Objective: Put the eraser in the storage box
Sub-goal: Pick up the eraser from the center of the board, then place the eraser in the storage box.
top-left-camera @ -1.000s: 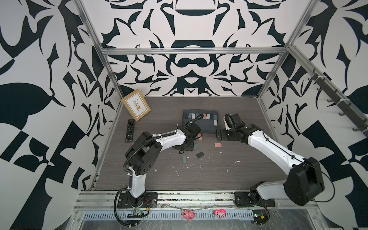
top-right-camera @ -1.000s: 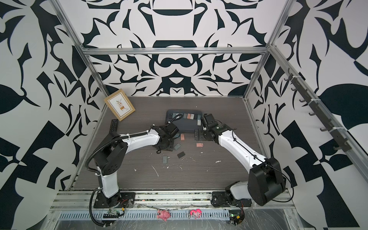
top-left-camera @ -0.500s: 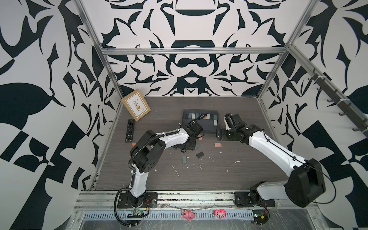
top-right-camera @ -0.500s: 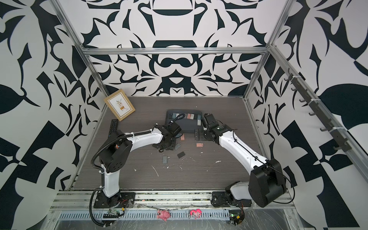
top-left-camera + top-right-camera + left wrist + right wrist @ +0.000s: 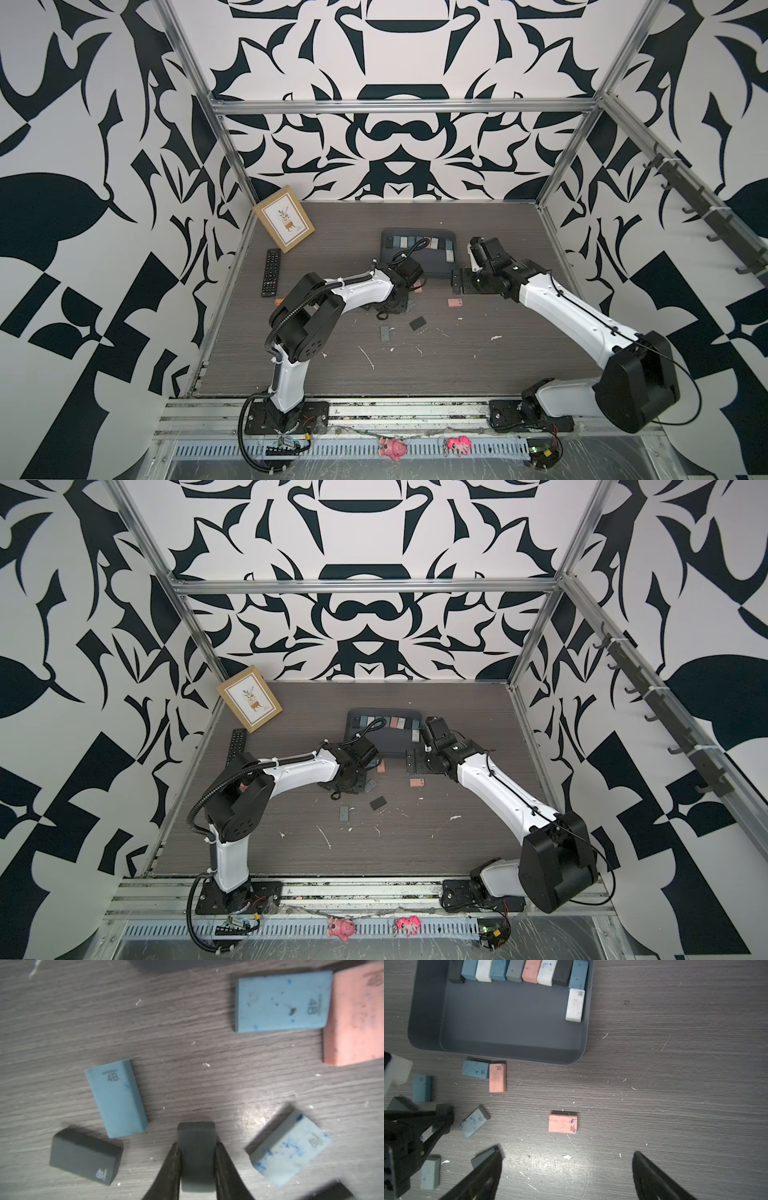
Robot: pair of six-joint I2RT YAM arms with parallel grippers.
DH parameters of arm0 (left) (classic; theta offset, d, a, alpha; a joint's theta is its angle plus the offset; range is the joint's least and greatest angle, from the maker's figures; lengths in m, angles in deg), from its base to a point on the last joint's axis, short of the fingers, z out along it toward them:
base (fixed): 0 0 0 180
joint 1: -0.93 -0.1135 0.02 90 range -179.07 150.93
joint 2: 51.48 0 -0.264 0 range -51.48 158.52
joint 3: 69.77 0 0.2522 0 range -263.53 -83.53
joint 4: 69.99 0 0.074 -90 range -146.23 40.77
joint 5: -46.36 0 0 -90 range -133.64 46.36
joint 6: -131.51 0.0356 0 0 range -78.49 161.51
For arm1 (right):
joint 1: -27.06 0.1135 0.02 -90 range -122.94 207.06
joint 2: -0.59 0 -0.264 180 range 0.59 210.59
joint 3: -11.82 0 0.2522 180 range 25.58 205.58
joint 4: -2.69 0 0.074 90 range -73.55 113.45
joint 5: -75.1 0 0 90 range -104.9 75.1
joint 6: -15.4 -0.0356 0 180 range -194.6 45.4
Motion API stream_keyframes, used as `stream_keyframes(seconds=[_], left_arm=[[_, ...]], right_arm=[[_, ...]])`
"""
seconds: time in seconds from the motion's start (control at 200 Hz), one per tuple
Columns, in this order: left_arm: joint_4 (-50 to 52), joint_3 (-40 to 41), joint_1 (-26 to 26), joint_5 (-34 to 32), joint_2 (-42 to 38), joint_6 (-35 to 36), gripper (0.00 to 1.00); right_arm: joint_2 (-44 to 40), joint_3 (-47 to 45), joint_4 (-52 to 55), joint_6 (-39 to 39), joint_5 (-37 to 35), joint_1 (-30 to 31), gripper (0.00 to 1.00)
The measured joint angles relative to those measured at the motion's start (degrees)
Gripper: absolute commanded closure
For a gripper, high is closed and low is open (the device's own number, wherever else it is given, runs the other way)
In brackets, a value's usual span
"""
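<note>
In the left wrist view my left gripper [image 5: 197, 1147] is shut on a dark grey eraser [image 5: 196, 1132], just over the tabletop among loose erasers: two blue ones [image 5: 116, 1099] [image 5: 280, 1001], a dark one [image 5: 83, 1156], a pale blue-stained one [image 5: 288, 1147] and a pink one [image 5: 355, 1022]. The dark grey storage box [image 5: 436, 266] [image 5: 508, 1022] lies just beyond, with a row of several erasers along its far wall. My right gripper [image 5: 566, 1150] [image 5: 462, 282] hovers open by the box's right front corner, holding nothing, with a pink eraser [image 5: 562, 1123] ahead of its fingers.
A tan picture frame [image 5: 284, 218] leans at the back left corner, and a black remote [image 5: 271, 277] lies in front of it. More erasers [image 5: 417, 323] [image 5: 385, 333] and white crumbs lie on the wood-grain table nearer the front.
My left gripper has closed onto the dark grey eraser, and its wrist has shifted slightly. The right arm has stayed put with its jaws open.
</note>
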Motion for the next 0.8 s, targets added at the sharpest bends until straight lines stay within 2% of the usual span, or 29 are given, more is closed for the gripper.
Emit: stream_keyframes(seconds=[0.215,0.335,0.64,0.8], left_arm=[[1.5,-1.3,-0.4,2.0,0.0,1.0,0.77],[4.0,-5.0,-0.4,3.1,0.0,2.2,0.77],[7.6,-22.2,-1.0,4.0,0.3,7.3,0.78],[7.9,-34.4,-2.5,5.2,6.2,10.0,0.78]], right_arm=[[0.0,0.0,0.0,-0.2,1.2,-0.6,0.01],[-0.1,0.0,0.0,-0.6,2.8,-2.1,0.01],[-0.4,0.2,-0.3,-1.3,7.2,-8.1,0.01],[-0.4,0.5,-0.9,-2.3,9.3,-10.6,0.01]])
